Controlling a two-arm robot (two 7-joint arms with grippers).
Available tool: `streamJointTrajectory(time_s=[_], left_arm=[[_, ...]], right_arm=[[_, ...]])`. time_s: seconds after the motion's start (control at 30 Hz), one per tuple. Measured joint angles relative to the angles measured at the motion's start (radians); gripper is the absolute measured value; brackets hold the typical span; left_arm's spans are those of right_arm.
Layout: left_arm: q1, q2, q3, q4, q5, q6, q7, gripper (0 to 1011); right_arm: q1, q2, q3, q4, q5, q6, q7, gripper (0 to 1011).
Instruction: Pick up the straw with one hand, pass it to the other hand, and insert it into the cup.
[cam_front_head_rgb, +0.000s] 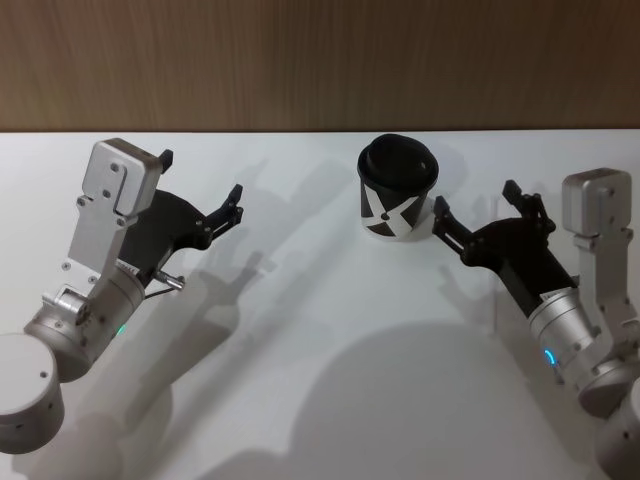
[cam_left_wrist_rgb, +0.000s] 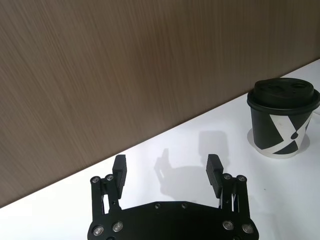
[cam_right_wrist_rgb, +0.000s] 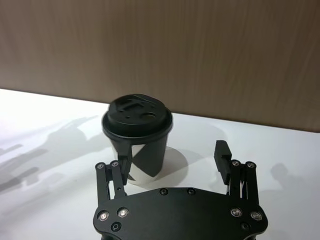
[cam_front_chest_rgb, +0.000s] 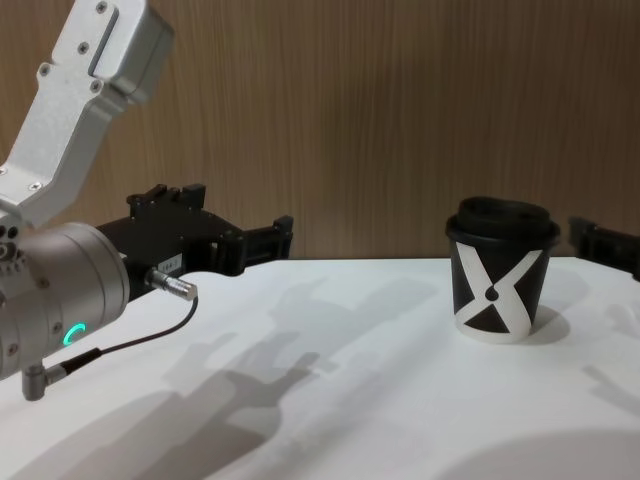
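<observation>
Jaws of both grippers are seen spread wide, with nothing held between them. The left gripper (cam_front_head_rgb: 200, 178) is found at the left of the head view, raised over the white table (cam_front_head_rgb: 300, 330) and well apart from the black paper cup (cam_front_head_rgb: 397, 190). The right gripper (cam_front_head_rgb: 475, 200) is placed at the right of that frame, one fingertip just beside the cup's wall; whether it touches cannot be told. The cup is stood upright in the upper centre of the head view, close to the wood-grain wall (cam_front_head_rgb: 300, 60), its white X mark turned forward. It is closed by a black domed lid (cam_front_head_rgb: 398, 160), so its contents are hidden. A thin dark cable (cam_front_chest_rgb: 130, 345) is looped below the left wrist in the chest view.
</observation>
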Motion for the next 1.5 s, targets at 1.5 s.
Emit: streamJointTrajectory(time_s=[1.5], left_arm=[[0.0, 0.0, 0.0, 0.0, 0.0, 0.0, 0.0, 1003]], right_arm=[[-0.059, 0.019, 0.059, -0.053, 0.0, 0.298, -0.001, 1001]])
